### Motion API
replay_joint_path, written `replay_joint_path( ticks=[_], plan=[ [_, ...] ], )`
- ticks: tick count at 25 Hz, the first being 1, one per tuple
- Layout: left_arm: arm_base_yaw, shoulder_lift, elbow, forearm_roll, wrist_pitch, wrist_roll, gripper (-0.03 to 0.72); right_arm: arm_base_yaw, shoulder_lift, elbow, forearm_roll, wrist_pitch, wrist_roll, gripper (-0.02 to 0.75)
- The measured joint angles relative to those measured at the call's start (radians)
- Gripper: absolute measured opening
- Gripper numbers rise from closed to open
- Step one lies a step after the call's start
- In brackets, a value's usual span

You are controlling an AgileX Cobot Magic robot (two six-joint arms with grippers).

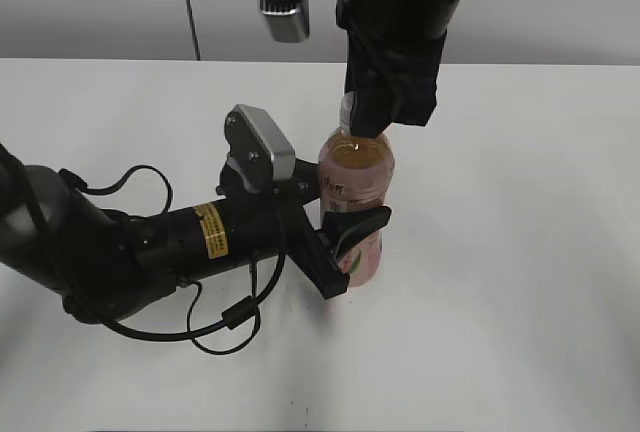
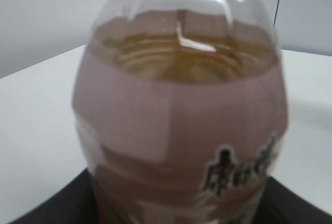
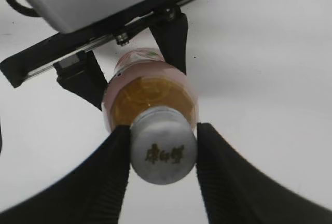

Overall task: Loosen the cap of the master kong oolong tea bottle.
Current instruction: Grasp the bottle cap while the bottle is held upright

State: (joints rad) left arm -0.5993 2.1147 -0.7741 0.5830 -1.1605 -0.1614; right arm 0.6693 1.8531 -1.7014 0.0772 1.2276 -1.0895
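The master kong oolong tea bottle [image 1: 356, 187] stands upright on the white table, amber tea inside, pink label around it; it fills the left wrist view [image 2: 181, 120] and shows from above in the right wrist view [image 3: 150, 92]. My left gripper [image 1: 345, 242] is shut on the bottle's lower body from the left. My right gripper [image 3: 163, 149] comes down from above and is shut on the white cap [image 3: 164, 151], one black finger touching each side. In the exterior view the cap is mostly hidden by the right gripper [image 1: 368, 120].
The white table [image 1: 520, 252] extends all around the bottle. The left arm and its looped cable [image 1: 215, 327] lie across the table's left front. A grey wall stands behind.
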Motion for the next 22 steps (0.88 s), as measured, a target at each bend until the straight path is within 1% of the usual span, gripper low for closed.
replay_joint_path(
  ticks=[1, 3, 5, 6, 10, 13, 16, 18, 19, 22],
  plan=[
    [0.0, 0.0, 0.0, 0.0, 0.0, -0.001, 0.384, 0.0, 0.0, 0.0, 0.0, -0.004, 0.031, 0.337],
    [0.0, 0.0, 0.0, 0.001, -0.001, -0.003, 0.384, 0.0, 0.001, 0.0, 0.007, -0.014, 0.078, 0.438],
    [0.0, 0.0, 0.0, 0.006, -0.001, -0.004, 0.383, 0.0, 0.002, 0.001, 0.019, -0.025, 0.114, 0.511],
    [0.0, 0.0, 0.0, 0.008, -0.002, -0.004, 0.382, 0.0, 0.002, 0.001, 0.021, -0.026, 0.123, 0.533],
    [0.0, 0.0, 0.0, 0.01, -0.002, -0.005, 0.383, 0.0, 0.002, 0.001, 0.037, -0.027, 0.167, 0.559],
    [0.0, 0.0, 0.0, 0.01, -0.003, -0.006, 0.383, 0.001, -0.007, 0.0, 0.051, -0.027, 0.299, 0.563],
    [0.0, 0.0, 0.0, 0.01, -0.003, -0.007, 0.383, 0.001, -0.02, -0.012, 0.052, -0.028, 0.563, 0.565],
    [0.0, 0.0, 0.0, 0.009, -0.003, -0.007, 0.383, 0.001, -0.025, -0.026, 0.045, -0.021, 0.796, 0.565],
    [0.0, 0.0, 0.0, 0.009, -0.003, -0.007, 0.383, 0.001, -0.025, -0.031, 0.03, -0.018, 0.912, 0.565],
    [0.0, 0.0, 0.0, 0.008, -0.003, -0.007, 0.383, 0.001, -0.025, -0.035, -0.021, -0.014, 1.145, 0.565]
  ],
)
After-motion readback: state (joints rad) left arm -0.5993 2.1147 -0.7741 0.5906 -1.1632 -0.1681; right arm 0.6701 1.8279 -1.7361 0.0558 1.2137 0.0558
